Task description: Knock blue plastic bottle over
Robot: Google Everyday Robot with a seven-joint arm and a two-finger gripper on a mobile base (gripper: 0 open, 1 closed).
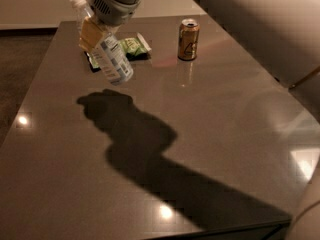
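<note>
The blue plastic bottle (109,51) is clear with a white cap and a pale blue-and-white label. It is at the back left of the dark table (225,134), tilted steeply with its cap up and to the left and its base down and to the right. My gripper (92,33) comes down from the top edge and is against the bottle's upper part, just below the cap. My gripper's fingers hide part of the bottle below its neck.
A gold-brown drink can (188,39) stands upright to the right of the bottle. A green snack bag (133,46) lies just behind the bottle. My arm (250,14) crosses the upper right. The arm's shadow lies across the table's middle.
</note>
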